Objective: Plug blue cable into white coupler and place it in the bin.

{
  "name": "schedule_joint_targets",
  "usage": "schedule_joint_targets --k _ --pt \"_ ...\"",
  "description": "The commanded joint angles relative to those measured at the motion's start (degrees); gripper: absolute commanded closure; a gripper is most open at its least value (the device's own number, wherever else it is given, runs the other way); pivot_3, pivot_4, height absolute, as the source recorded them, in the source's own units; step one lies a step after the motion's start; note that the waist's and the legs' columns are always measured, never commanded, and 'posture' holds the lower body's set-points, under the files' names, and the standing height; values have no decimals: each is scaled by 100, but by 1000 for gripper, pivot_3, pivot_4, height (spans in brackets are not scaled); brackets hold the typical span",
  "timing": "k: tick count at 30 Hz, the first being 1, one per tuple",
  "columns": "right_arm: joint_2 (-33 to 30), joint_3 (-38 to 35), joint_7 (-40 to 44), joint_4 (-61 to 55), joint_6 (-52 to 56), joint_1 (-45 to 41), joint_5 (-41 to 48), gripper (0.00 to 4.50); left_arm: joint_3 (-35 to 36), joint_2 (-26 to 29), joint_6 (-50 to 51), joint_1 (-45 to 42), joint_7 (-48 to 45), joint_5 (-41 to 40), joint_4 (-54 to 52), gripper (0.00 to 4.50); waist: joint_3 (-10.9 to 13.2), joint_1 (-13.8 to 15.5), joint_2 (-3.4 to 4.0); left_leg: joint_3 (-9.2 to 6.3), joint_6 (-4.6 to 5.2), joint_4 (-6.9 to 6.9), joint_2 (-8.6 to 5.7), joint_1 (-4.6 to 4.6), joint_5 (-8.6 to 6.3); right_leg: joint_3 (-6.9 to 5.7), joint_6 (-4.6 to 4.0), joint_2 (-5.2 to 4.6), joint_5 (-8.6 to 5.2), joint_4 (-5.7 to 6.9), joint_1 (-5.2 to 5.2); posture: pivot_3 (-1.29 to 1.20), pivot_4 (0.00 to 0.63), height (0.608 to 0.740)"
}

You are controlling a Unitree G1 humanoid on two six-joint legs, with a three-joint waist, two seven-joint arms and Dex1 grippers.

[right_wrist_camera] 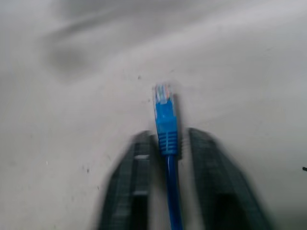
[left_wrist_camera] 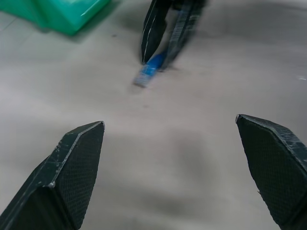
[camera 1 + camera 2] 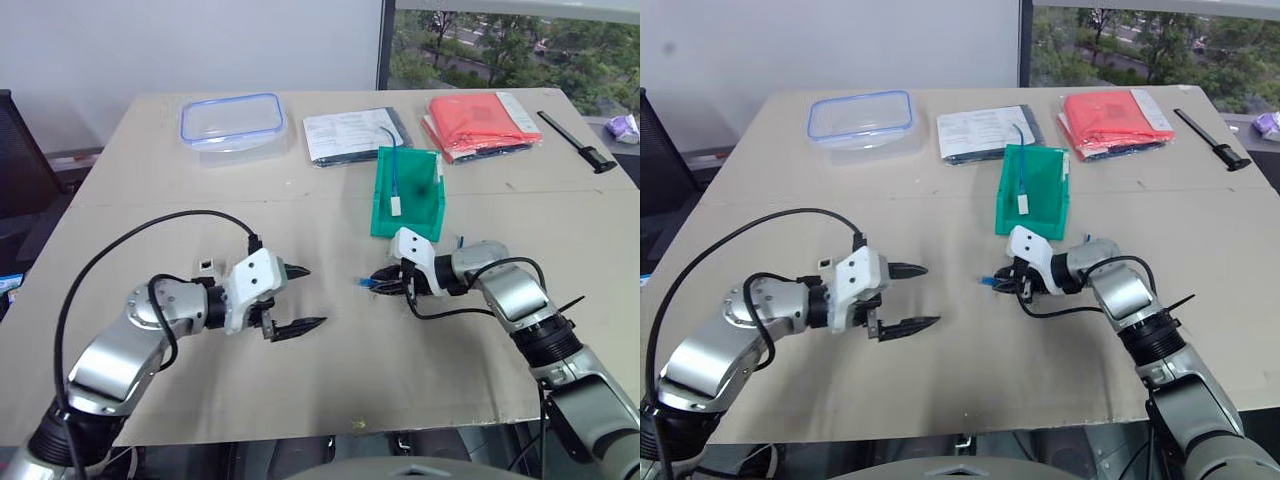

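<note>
Your left gripper [image 3: 300, 298] hovers low over the worktop [image 3: 330, 380], fingers [image 2: 76, 163] spread wide, nothing between them. It points toward the cable's plug from the side away from the bin [image 3: 407, 192], with a gap of bare worktop between its tips and the plug.

Your right gripper [image 3: 385, 283] sits just in front of the bin, on its near side, pointing toward the left gripper. The cable [image 1: 166, 125] runs between its two fingers [image 1: 132, 191], with the clear plug end sticking out past the tips. The fingers stand close on either side of the blue boot, but you cannot tell from these views whether they actually pinch it or stand slightly apart from it.

Inside the bin lies a small white block [image 3: 398, 206] with a thin blue lead running up toward the bin's back wall. You cannot tell whether this is the coupler.

Beyond the bin: a clear box [image 3: 232, 120] with a blue rim, a sheet pack [image 3: 352, 133], a red packet [image 3: 480, 124], and a black tool [image 3: 580, 142].
</note>
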Motion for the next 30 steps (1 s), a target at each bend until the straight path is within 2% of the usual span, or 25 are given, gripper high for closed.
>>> schedule_joint_targets --k 1,3,4,8,10,14,18,21,25,27,29,30 --pt "-148 -584 -121 -732 60 212 468 1426 -313 -184 -116 -302 126 367 219 0 0 19 0 0 0 0 -2 -2 0 0 0 0 0 -1 -1 0 150 737" --pt "-139 -1076 -284 -1181 78 540 881 425 -558 -380 -184 -609 71 498 548 0 1 43 -1 0 1 0 -3 -3 0 1 0 0 0 -1 -2 0 150 737" --pt "-164 -1258 -320 -1403 70 725 1044 115 -672 -467 -271 -752 -5 556 726 0 1 78 -1 -1 1 0 -6 -4 -1 -1 1 0 0 -1 -2 0 150 737" --pt "-296 -1780 -352 -2081 -246 1794 1480 115 -1123 -860 -534 -1305 -415 701 1503 0 -1 102 -5 -8 1 1 -13 -5 -1 -8 1 3 -1 -1 -1 0 150 737" --pt "-397 -1925 -365 -2298 -539 2466 1485 115 -1381 -1072 -701 -1631 -545 918 1972 0 -6 180 -11 -11 1 1 -19 -9 -1 -20 3 2 -2 -2 3 0 150 737" --pt "-463 -2146 -493 -2404 -1158 3370 1436 115 -1600 -1380 -1093 -2048 -792 1160 2649 0 -5 64 -11 -7 2 6 -19 -8 0 -9 3 6 -2 -2 2 0 150 737" --pt "-536 -2259 -687 -2347 -1670 3942 1228 115 -1762 -1641 -1418 -2348 -1028 1335 3201 0 -6 73 -13 -11 2 26 -15 -5 -1 -5 3 13 -2 10 4 0 150 737" --pt "-521 -2257 -852 -2370 -1799 4082 1242 0 -1807 -1685 -1494 -2418 -1211 1401 3359 702 -6 65 -13 -10 2 43 -13 -4 -1 -2 3 14 -3 28 3 0 150 737" --pt "-515 -2217 -1031 -2441 -1841 4168 1290 0 -1804 -1582 -1371 -2414 -1433 1422 3338 2415 -7 89 -14 -14 3 58 -10 -7 -1 -4 3 14 -3 35 4 0 150 737" --pt "-527 -2202 -1082 -2447 -1847 4188 1318 0 -1796 -1552 -1346 -2402 -1492 1434 3332 3587 -7 90 -14 -13 3 60 -10 -8 -1 -3 2 14 -3 34 5 0 150 737" --pt "-524 -2195 -1109 -2533 -1646 4253 1506 0 -1782 -1535 -1318 -2382 -1510 1449 3352 4478 -8 91 -14 -12 3 61 -9 -9 -1 -2 2 13 -3 33 5 0 150 737" --pt "-539 -2189 -1100 -2616 -1459 4303 1678 0 -1739 -1558 -1277 -2365 -1498 1409 3347 4478 -8 91 -15 -12 3 62 -8 -9 -2 -2 2 13 -3 33 5 0 150 737"
